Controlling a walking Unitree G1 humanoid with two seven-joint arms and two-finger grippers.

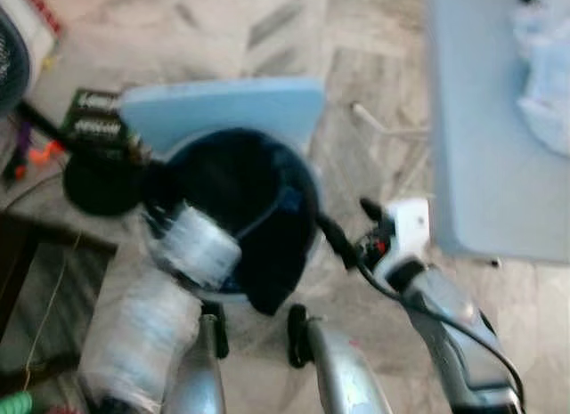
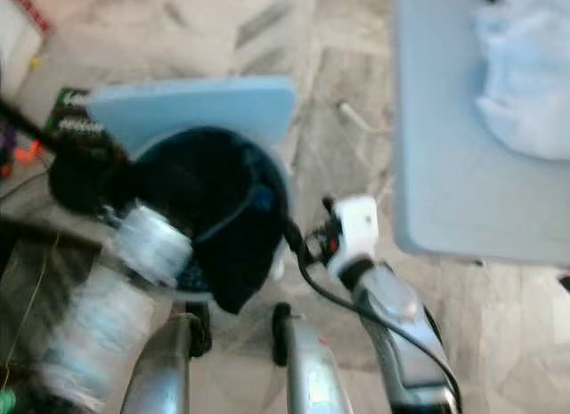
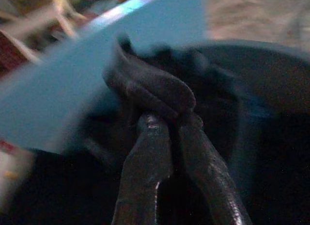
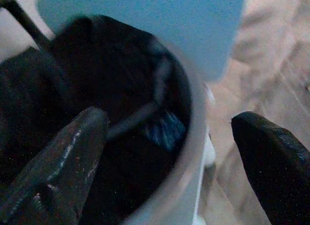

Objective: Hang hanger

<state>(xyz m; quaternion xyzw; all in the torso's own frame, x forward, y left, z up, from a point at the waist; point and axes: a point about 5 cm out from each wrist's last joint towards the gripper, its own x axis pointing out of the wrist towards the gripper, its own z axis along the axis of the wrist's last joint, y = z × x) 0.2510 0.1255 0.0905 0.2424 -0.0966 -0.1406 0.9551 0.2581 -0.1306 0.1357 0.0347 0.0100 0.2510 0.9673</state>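
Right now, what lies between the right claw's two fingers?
In the right wrist view, the white rim of the bin of dark clothes lies between the open right claw fingers.

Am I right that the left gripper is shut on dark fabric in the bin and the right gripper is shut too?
Not quite: the right gripper is open, fingers spread beside the bin's rim, as the right wrist view shows. The left gripper is shut on the dark fabric.
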